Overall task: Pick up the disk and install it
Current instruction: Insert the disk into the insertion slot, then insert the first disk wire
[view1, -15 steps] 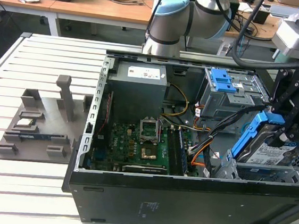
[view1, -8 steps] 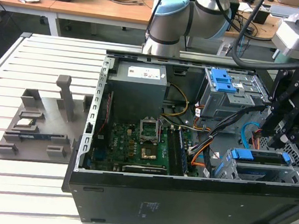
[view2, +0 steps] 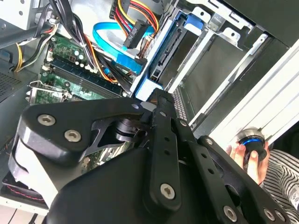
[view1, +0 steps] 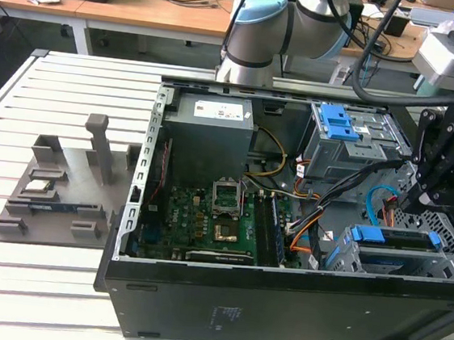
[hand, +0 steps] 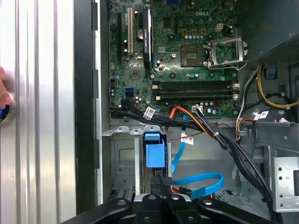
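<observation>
Exterior view: gripper [view1: 441, 180] hangs over drive cage at computer case's [view1: 197, 297] corner on view's right; disk [view1: 394, 238] sits in cage beneath, blue bracket showing.

Second wrist view: fingers [view2: 161, 105] look pressed together near disk [view2: 161, 60]; you risk snagging blue cable [view2: 117, 44].

First wrist view: disk bracket [hand: 155, 149] in bay, cables [hand: 196, 123] just beside; sideways push could jam it.

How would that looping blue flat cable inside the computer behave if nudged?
Probably floppy: the blue cable curves in a loose loop, so it would likely bend aside rather than resist. It looks thin and flat, so probably light for its length.
</observation>
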### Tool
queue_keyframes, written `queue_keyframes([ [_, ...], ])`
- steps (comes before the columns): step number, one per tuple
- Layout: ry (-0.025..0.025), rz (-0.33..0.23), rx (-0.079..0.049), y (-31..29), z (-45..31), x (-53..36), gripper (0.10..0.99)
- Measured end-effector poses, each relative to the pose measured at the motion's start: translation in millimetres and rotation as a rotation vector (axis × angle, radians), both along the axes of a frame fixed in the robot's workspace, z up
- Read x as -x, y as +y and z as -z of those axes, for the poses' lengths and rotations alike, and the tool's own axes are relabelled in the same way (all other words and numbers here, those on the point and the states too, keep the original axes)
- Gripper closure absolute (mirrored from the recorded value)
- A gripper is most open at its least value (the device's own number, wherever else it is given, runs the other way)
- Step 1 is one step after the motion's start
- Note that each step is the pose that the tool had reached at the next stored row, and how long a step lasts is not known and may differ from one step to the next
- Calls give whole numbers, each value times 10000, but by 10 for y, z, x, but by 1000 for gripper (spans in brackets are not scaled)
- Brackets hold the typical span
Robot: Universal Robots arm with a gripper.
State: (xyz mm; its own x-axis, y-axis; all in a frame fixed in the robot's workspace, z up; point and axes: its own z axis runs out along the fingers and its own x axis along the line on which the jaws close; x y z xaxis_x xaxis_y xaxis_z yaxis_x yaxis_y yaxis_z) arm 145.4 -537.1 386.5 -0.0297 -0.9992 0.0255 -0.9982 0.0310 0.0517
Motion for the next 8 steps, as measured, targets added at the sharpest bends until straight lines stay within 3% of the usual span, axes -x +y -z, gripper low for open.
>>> queue_keyframes([
  [5, 0, 0, 0, 0, 2, 0, 980],
  [8, 2, 1, -1, 7, 5, -154, 980],
])
